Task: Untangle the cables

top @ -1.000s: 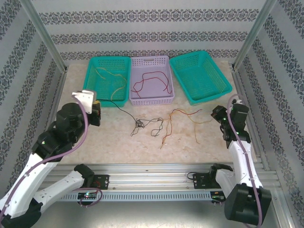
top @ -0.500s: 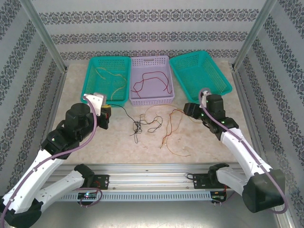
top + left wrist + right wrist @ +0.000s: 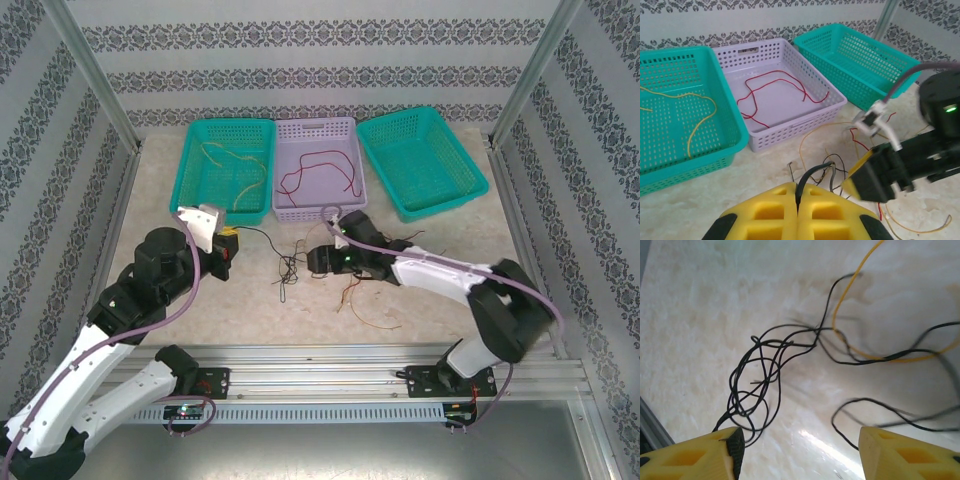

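Note:
A tangle of black cable (image 3: 289, 267) lies mid-table, with thin yellow and red cables (image 3: 372, 312) trailing to its right. My left gripper (image 3: 229, 250) is shut on one end of the black cable (image 3: 812, 175), which rises from between the yellow pads (image 3: 775, 210). My right gripper (image 3: 318, 262) hovers open just right of the tangle. In the right wrist view the black knot (image 3: 756, 382) lies just beyond its left pad, and nothing sits between its fingertips (image 3: 797, 442). A yellow cable (image 3: 867, 356) loops past. A red cable (image 3: 318, 176) lies in the purple basket (image 3: 318, 209), a yellow cable (image 3: 236, 172) in the left teal basket (image 3: 196, 190).
A second teal basket (image 3: 422, 160) stands at the back right, tilted against the purple one. Metal posts and patterned walls close in both sides. An aluminium rail (image 3: 320, 362) runs along the near edge, in front of the arm bases.
My right arm swung from the right side across the table to the black tangle, and its jaws opened. The left gripper shifted slightly right, still gripping the black cable. The loose cables shifted.

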You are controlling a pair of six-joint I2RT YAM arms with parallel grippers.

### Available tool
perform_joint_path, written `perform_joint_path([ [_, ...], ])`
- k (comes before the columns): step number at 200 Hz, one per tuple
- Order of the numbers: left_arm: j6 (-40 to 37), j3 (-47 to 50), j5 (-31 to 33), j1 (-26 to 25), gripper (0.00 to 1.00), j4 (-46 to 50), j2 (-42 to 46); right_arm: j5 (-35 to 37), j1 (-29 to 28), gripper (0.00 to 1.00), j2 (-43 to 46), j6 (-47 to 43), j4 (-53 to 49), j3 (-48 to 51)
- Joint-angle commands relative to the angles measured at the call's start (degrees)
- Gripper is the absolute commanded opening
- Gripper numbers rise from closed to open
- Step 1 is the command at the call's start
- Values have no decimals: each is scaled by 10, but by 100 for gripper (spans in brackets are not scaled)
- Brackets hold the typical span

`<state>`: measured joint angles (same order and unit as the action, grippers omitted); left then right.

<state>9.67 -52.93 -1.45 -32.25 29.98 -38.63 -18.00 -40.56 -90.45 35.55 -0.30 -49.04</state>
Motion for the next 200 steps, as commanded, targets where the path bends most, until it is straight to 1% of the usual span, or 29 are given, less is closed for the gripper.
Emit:
perform_joint_path([
  [1,-8,9,-31,-4,0,-36,11,-33,-14,60,-52,63,104,-35],
  [19,-10,13,-38,-4,0,-38,12,-34,-19,58,-95,72,109,-66],
  [34,-12,13,-39,-4,0,-36,10,-25,-22,57,-115,67,104,-86],
  [55,-13,16,-45,-4,0,-37,8,6,-26,54,-120,53,93,-100],
  [72,-15,15,-44,-4,0,-37,6,4,-31,49,-133,34,67,-124],
  [84,-15,14,-44,-4,0,-36,4,10,-34,48,-141,21,44,-137],
  [95,-16,14,-46,-4,0,-37,3,12,-35,47,-139,16,49,-134],
  [108,-17,15,-44,-4,0,-36,3,5,-36,43,-139,18,59,-129],
  [130,-18,13,-44,-4,0,-35,2,-1,-37,43,-153,15,35,-136],
  [154,-18,14,-44,-4,0,-33,4,25,-36,45,-143,11,32,-117],
  [181,-18,12,-44,-4,0,-34,4,14,-40,43,-159,14,20,-131],
  [189,-18,12,-43,-4,0,-34,3,10,-42,41,-164,16,23,-135],
  [200,-18,11,-43,-4,0,-32,4,5,-44,34,-168,17,26,-137],
])
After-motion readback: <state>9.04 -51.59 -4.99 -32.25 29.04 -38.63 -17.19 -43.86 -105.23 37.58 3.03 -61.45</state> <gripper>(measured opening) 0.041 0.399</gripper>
